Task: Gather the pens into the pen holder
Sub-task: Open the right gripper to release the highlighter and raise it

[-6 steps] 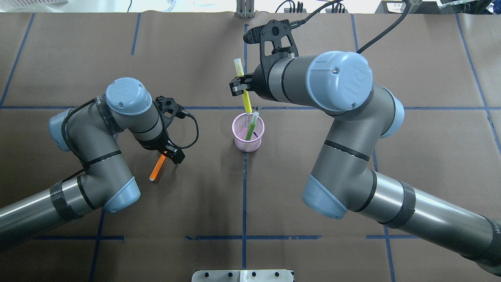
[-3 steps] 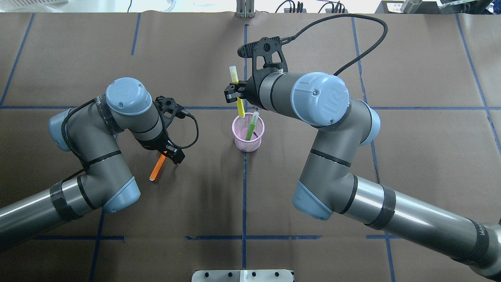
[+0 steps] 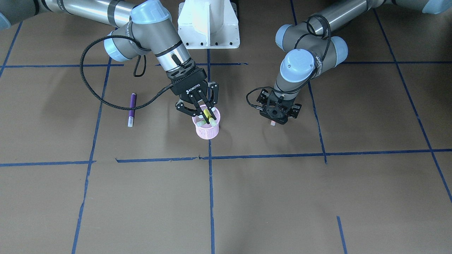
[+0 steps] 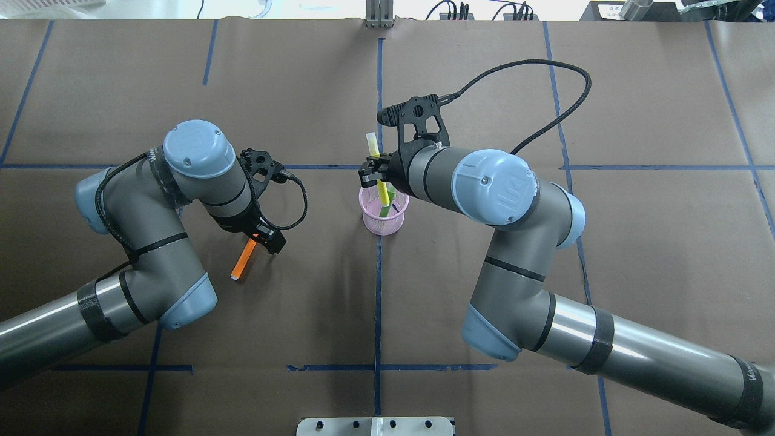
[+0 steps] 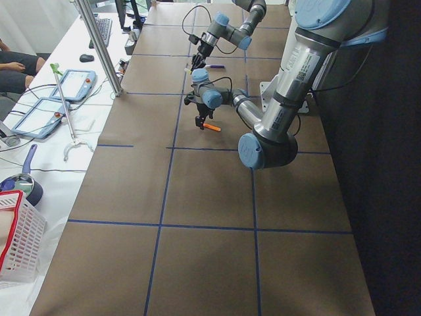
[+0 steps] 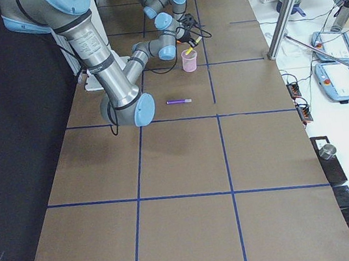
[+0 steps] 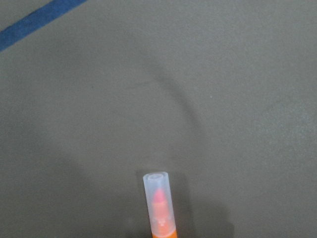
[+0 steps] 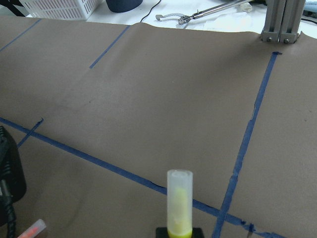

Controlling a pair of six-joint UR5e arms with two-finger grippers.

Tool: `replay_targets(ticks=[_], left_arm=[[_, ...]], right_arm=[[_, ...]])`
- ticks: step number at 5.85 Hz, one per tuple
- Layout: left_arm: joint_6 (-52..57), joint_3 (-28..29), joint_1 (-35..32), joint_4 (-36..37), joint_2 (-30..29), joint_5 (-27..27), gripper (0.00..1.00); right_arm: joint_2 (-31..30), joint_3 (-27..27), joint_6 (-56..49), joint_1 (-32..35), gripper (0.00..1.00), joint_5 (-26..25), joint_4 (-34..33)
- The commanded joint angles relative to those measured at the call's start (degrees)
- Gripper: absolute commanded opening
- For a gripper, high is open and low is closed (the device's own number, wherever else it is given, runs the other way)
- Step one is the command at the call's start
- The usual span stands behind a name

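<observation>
The pink mesh pen holder (image 4: 382,221) stands at the table's middle, also in the front view (image 3: 207,132). A green pen (image 4: 391,194) leans inside it. My right gripper (image 4: 375,174) is right above the cup, shut on a yellow pen (image 4: 371,145) that slants with its lower end inside the cup; its pale cap shows in the right wrist view (image 8: 179,206). My left gripper (image 4: 267,238) is low at the table, open over one end of an orange pen (image 4: 244,260), whose cap shows in the left wrist view (image 7: 159,208). A purple pen (image 3: 131,109) lies on the table beyond the right arm, hidden in the overhead view.
Brown paper with blue tape lines (image 4: 378,303) covers the table. The white robot base (image 3: 208,24) sits at the robot's edge. A metal post (image 4: 378,15) stands at the far edge. The right arm's cable (image 3: 91,91) loops near the purple pen.
My right gripper has come back toward the holder and down, so the yellow pen's lower end is now inside the cup. The left arm and the orange pen have not moved.
</observation>
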Motion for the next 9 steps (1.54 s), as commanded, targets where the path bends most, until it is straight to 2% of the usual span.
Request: replay_targets(ticks=[1,2,3,4,6,7,8,9], left_arm=[[0.1,0.0,0.0,0.0,0.1,0.0,1.00],[0.1,0.1,0.0,0.0,0.1,0.0,1.00],[0.1,0.4,0.0,0.0,0.0,0.0,1.00],[0.0,0.4,0.0,0.0,0.0,0.0,1.00],[0.0,0.4,0.0,0.0,0.0,0.0,1.00],[0.0,0.4,0.0,0.0,0.0,0.0,1.00],[0.0,0.5,0.0,0.0,0.0,0.0,1.00],[0.1,0.5,0.0,0.0,0.0,0.0,1.00]], right_arm=[[-0.3,0.0,0.6,-0.7,0.05,-0.4,0.0],[-0.4,0.0,0.6,-0.7,0.15,-0.4,0.0],[-0.3,0.0,0.7,-0.6,0.76,-0.7,0.0],[-0.3,0.0,2.7,-0.7,1.00,-2.7,0.0],[0.3,0.2,3.8,-0.7,1.00,-3.2,-0.1],[0.4,0.6,3.9,-0.1,1.00,-2.4,-2.4],[0.4,2.7,3.9,0.8,1.00,1.2,-10.8],[0.1,6.8,3.8,3.9,1.00,8.3,-19.3]])
